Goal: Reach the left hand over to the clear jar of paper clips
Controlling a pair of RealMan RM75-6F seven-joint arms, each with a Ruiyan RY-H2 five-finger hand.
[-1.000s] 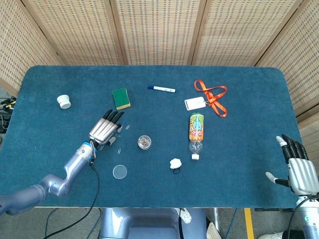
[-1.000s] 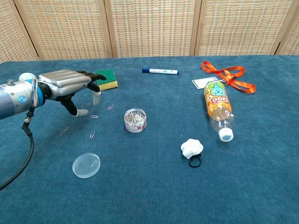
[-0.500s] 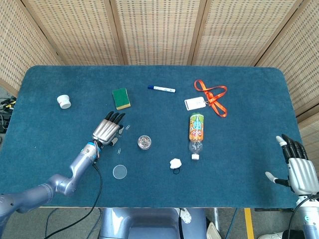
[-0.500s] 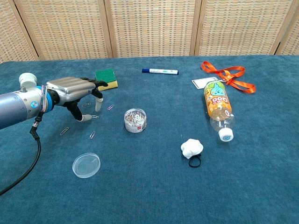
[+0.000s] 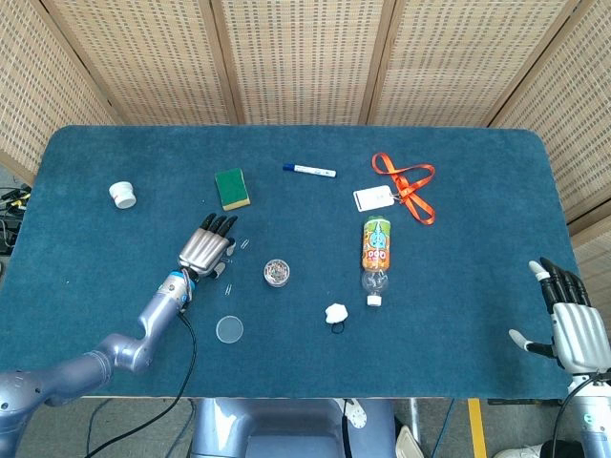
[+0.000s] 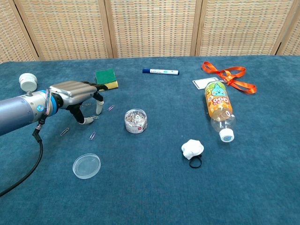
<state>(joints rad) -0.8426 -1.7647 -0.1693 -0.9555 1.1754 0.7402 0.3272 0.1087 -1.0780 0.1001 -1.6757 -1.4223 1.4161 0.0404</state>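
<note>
Clear jar of paper clips (image 6: 135, 120) stands upright, lid off, near the middle of the blue table (image 5: 458, 286), full of clips. Left robot hand (image 6: 77, 91) is to the jar's left, apart from it, palm down, fingers apart and bent toward the table, holding nothing. Loose paper clips (image 6: 93, 136) lie on the table under and around that hand. Clear lid (image 6: 86, 165) lies flat at the front, left of the jar. Green and yellow sponge (image 6: 106, 78) sits just behind the left hand. Small white cap (image 6: 27, 82) far left. Blue marker (image 6: 161, 71) lies at the back. Orange bottle (image 6: 218, 109) lies on its side right of the jar, orange lanyard with a badge (image 6: 228, 77) behind it. White lump on a black ring (image 6: 192, 149) at front centre. Right robot hand (image 5: 571, 324) is at the right front table edge, fingers spread, empty, seen in head view only.
</note>
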